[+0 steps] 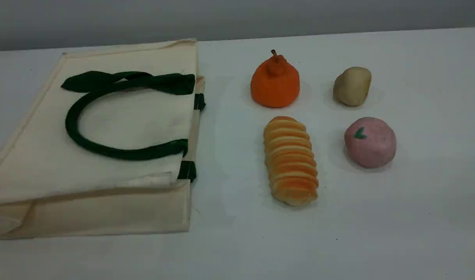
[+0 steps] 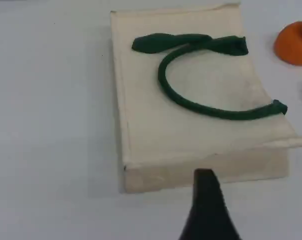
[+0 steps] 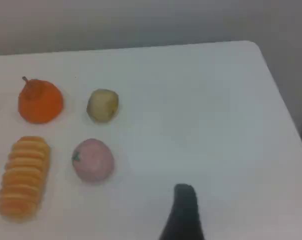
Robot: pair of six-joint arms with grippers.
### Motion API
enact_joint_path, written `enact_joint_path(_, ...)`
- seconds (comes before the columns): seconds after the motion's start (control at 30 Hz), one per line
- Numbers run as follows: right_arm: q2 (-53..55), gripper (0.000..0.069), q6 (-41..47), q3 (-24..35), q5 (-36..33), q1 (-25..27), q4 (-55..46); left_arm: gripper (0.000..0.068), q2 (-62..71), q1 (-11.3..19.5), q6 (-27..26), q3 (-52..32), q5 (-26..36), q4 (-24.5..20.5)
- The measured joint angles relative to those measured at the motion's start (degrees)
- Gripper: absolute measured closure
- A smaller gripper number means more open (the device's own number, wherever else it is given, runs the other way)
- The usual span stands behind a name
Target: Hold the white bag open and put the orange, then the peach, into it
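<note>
The white bag [image 1: 39, 155] [image 2: 141, 125] lies flat on the table's left side, its mouth closed and facing right. Its dark green handle [image 1: 72, 128] [image 2: 163, 82] curls on top. The orange [image 1: 275, 83] [image 3: 40, 101] stands right of the bag at the back, partly seen in the left wrist view [image 2: 295, 44]. The pink peach [image 1: 370, 142] [image 3: 93, 160] sits further right and nearer. No arm shows in the scene view. My left gripper's dark fingertip [image 2: 205, 175] hovers over the bag's near edge. My right gripper's fingertip [image 3: 184, 192] hangs above bare table right of the peach. Nothing is in either gripper.
A ridged orange-yellow bread loaf [image 1: 290, 160] [image 3: 23, 176] lies in front of the orange. A tan potato-like lump [image 1: 352, 86] [image 3: 102, 105] sits behind the peach. The table's right edge [image 3: 283, 100] runs close by in the right wrist view.
</note>
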State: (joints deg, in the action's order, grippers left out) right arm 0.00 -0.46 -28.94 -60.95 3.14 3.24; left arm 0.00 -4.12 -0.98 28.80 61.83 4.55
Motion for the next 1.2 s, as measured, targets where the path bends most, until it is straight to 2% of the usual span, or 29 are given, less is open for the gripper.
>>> enact_joint_path(0.8, 0.0, 0.0157, -0.3, 0.0, 0.0, -1.0, 0.4, 0.0251, 1.1, 0.0, 1.0, 0.8, -0.1, -0.3)
enact_joint_path(1.0, 2.5, 0.0157, -3.1, -0.8, 0.9, -1.0, 3.3, 0.0251, 9.1, 0.0, 4.3, 4.0, 0.0, -2.4)
enact_joint_path(1.2, 12.8, 0.0157, -9.8, -3.6, 6.2, -1.0, 11.9, 0.0251, 22.7, 0.0, 7.6, 6.6, -6.8, -3.3)
